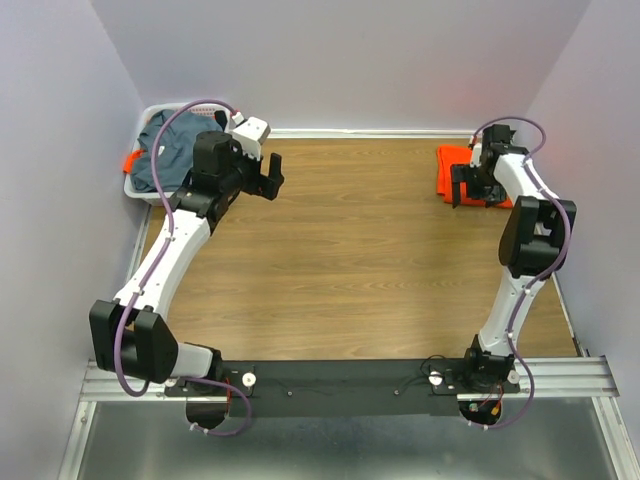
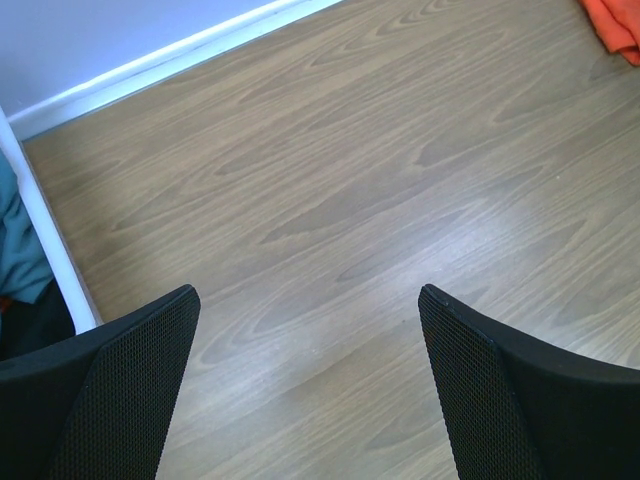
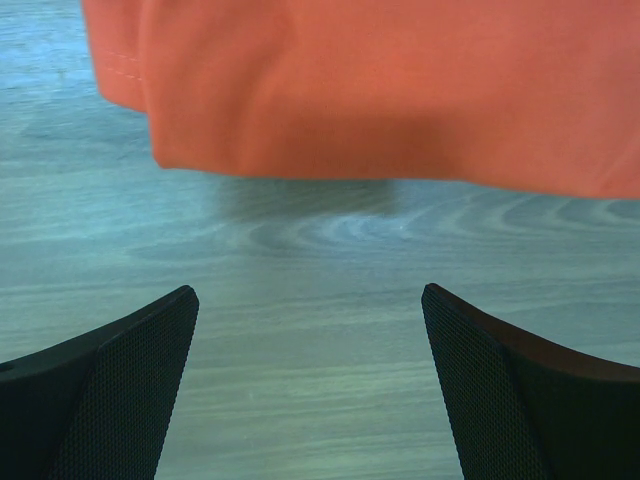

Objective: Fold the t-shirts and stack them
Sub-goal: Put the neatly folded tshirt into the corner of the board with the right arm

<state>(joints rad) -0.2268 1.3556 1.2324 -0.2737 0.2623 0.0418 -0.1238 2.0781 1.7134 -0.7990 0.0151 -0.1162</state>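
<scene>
The left pincer (image 1: 268,176) hangs in the upper left of the overhead view with its black fingers spread wide and nothing between them. It sits just beside the white slotted plastic basket (image 1: 146,112), and I judge it is placed there to reach in for the next garment. The soft dark grey-blue t-shirt (image 1: 162,158) lies crumpled inside that basket, unfolded. In the left wrist view only a teal sliver of it (image 2: 14,240) shows at the left edge, behind the basket's white rim (image 2: 45,225). The right pincer (image 1: 461,186), in the upper right, is equally wide and empty. It is poised low over the brown wood-grain table (image 1: 350,240), at the near edge of the plain bright orange t-shirt (image 1: 450,166). That shirt lies as a compact, layered rectangle by the far right wall, and it reads as already folded and set down as the base of the stack. The right wrist view fills its upper half with this orange cloth (image 3: 400,90). The cloth's folded edge is apart from the fingertips, so nothing is gripped. The right arm covers part of the orange shirt from above, so its full outline is hidden. A small orange-red patch (image 1: 130,160) at the basket's left side is too cut off to identify.
</scene>
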